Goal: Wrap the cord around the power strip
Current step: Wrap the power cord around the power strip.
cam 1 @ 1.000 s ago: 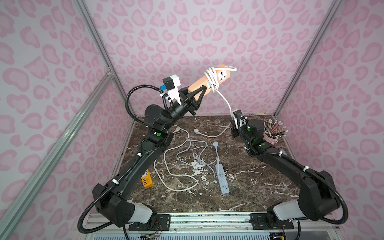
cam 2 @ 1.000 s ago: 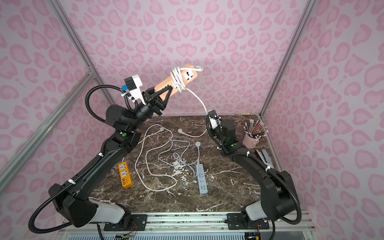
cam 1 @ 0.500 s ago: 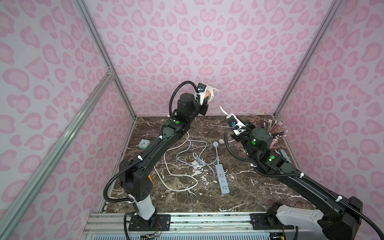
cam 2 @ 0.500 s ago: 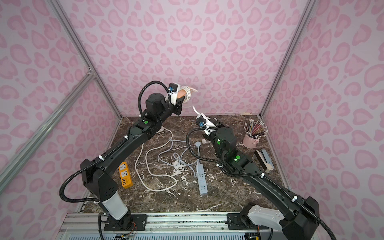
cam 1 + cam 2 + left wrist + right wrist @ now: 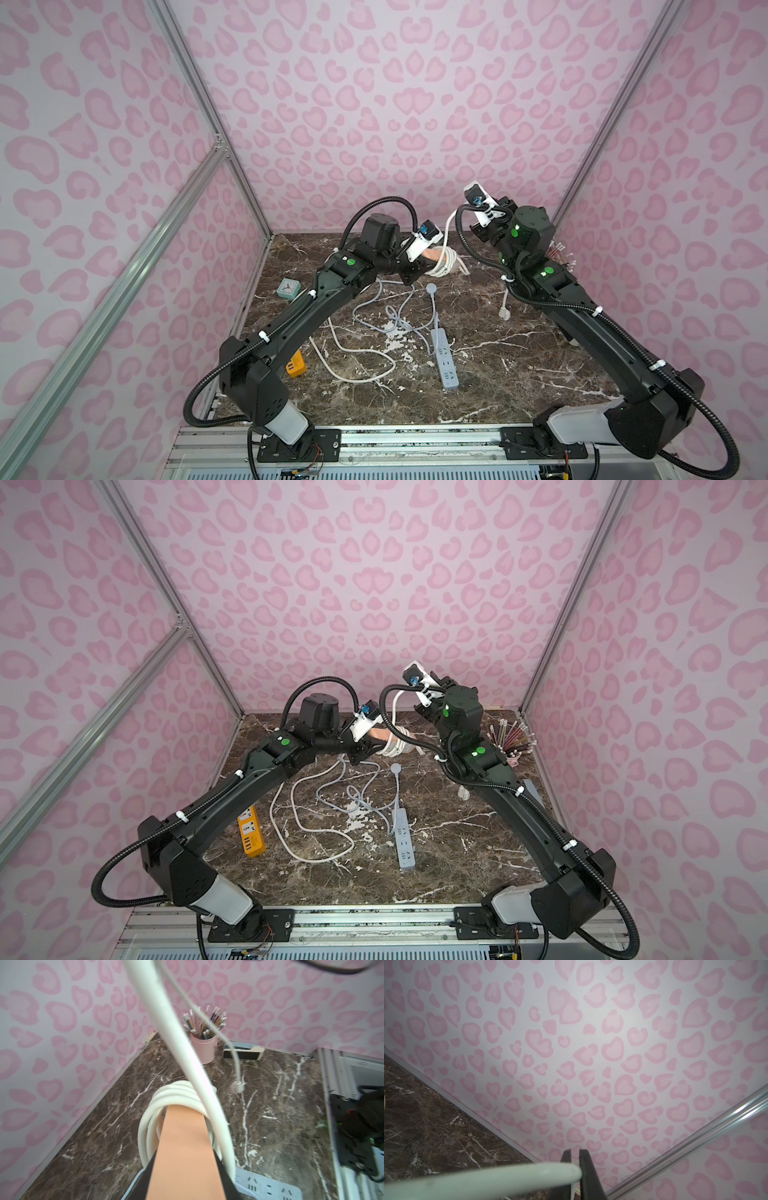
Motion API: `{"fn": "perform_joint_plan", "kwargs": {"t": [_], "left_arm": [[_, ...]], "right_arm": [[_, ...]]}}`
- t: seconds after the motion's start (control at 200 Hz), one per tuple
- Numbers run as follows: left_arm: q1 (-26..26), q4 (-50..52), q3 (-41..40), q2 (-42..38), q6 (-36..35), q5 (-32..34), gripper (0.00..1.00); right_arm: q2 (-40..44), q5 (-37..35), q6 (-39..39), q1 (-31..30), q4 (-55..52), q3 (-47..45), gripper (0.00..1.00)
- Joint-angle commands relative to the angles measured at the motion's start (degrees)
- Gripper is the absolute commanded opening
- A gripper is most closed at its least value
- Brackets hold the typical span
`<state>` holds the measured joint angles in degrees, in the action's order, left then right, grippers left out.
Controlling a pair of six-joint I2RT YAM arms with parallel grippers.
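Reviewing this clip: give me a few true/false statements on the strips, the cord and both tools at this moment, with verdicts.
1. The left tool grips a peach power strip with white cord coiled around it. True.
2. The right tool is open and empty. False: it is shut on the white cord.
3. The grey power strip lies flat on the table, held by neither tool. True.
4. The pink pencil cup has tipped over. False: it stands upright by the wall.
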<state>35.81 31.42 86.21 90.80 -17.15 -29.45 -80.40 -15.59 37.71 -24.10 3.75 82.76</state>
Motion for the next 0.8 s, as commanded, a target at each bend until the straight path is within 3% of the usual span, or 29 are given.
{"fn": "perform_joint_plan", "kwargs": {"t": [0.0, 0.155, 0.345, 0.46, 0.59, 0.795], "left_arm": [[0.6, -1.5, -2.2, -4.0, -1.2, -16.6, 0.02], [0.9, -11.1, -7.2, -9.4, 4.8, -26.5, 0.02], [0.9, -32.6, -11.3, -13.8, 19.0, -31.5, 0.02], [0.9, -41.1, -10.2, -13.9, 25.4, -29.0, 0.02], [0.9, -49.5, -10.0, -13.2, 32.5, -23.7, 0.02], [1.1, -58.0, -12.2, -11.6, 39.8, -18.1, 0.02]], "right_arm": [[-3.4, 14.0, -9.8, 4.2, -5.0, 3.6, 0.0], [-7.9, 27.2, -15.9, 8.8, -8.7, -0.3, 0.0], [-12.3, 35.0, -19.2, 9.8, -6.2, -7.5, 0.0], [-14.1, 40.1, -21.4, 11.0, -6.2, -7.5, 0.0], [-14.9, 46.5, -23.8, 12.3, -3.4, -9.1, 0.12], [-14.0, 49.3, -30.6, 12.5, 6.8, -13.8, 0.28]]}}
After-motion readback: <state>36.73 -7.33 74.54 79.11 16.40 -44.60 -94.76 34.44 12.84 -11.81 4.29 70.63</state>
